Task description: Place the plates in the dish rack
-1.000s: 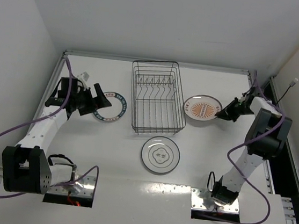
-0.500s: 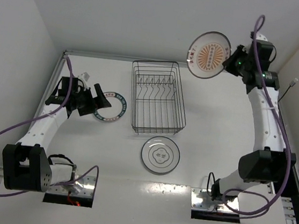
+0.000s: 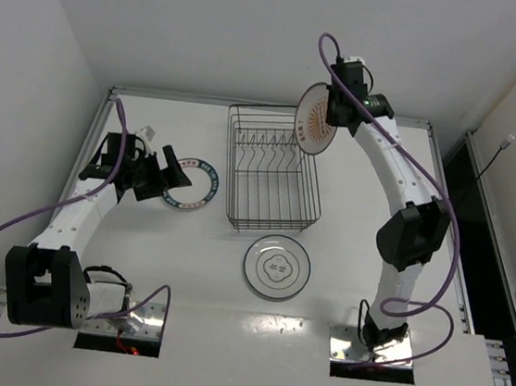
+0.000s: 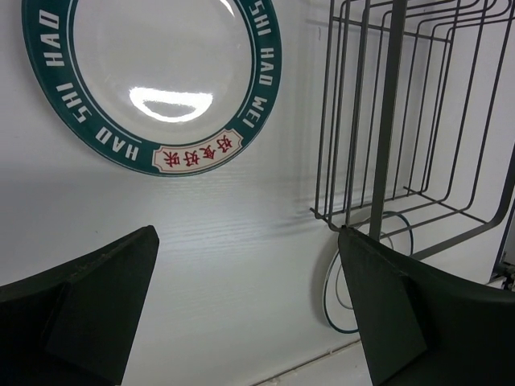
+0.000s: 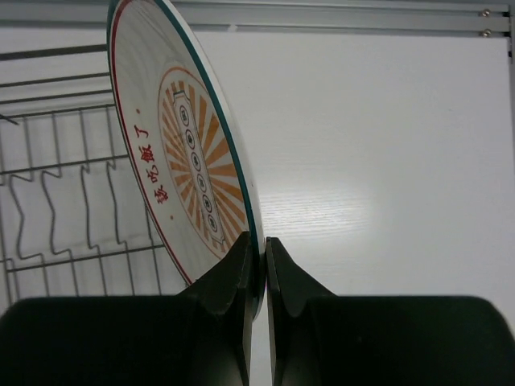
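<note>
Plates, three by my count: my right gripper [image 5: 256, 244] pinches the orange plate [image 3: 313, 129] upright above the single rack [image 3: 272, 195] (far end). The teal plate [image 3: 191, 184] lies left of the rack with my left gripper [image 4: 245, 241] spread wide beside it, and the ringed plate [image 3: 277, 267] sits in front.

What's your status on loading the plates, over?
Right gripper shut on orange-patterned white plate, upright above dark wire dish rack. Left gripper open beside teal-rimmed plate. Rack holds no plates.

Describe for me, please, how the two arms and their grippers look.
Both the left arm and right arm have white links with black joint housings, and a purple cable loops along each. The left gripper and right gripper are matte black with two wedge-shaped fingers.
</note>
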Controlling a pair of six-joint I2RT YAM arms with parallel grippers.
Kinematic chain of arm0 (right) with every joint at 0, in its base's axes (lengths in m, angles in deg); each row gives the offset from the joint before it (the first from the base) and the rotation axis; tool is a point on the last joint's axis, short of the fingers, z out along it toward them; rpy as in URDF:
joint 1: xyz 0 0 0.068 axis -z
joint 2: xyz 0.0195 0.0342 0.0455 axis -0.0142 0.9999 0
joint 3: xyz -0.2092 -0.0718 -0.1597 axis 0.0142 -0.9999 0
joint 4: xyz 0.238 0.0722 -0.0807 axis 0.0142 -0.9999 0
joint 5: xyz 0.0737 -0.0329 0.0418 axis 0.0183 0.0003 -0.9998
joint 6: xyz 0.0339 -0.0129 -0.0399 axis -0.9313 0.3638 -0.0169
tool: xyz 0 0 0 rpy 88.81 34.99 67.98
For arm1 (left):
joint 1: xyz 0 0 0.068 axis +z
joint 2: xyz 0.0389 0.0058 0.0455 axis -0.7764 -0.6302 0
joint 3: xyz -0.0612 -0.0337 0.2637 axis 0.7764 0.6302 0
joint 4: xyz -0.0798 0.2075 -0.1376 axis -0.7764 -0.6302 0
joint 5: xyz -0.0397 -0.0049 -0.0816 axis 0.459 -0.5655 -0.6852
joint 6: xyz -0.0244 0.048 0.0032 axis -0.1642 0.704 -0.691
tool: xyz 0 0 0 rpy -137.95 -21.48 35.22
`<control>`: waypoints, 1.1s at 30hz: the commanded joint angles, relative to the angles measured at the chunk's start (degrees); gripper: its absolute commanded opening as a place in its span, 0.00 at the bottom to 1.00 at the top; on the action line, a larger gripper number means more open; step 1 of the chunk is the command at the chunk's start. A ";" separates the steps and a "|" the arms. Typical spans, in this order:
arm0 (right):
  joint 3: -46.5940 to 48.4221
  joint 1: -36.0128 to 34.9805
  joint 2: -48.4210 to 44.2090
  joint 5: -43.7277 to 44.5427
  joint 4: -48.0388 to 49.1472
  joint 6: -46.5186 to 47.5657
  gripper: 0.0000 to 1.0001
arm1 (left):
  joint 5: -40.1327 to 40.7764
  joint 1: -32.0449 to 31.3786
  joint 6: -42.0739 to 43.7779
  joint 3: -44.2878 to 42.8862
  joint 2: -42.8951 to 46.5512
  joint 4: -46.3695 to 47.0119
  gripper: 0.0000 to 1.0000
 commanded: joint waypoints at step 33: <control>17.16 -11.76 9.14 9.19 -19.12 1.64 0.54 | -1.22 1.75 1.06 2.45 -2.20 2.08 0.93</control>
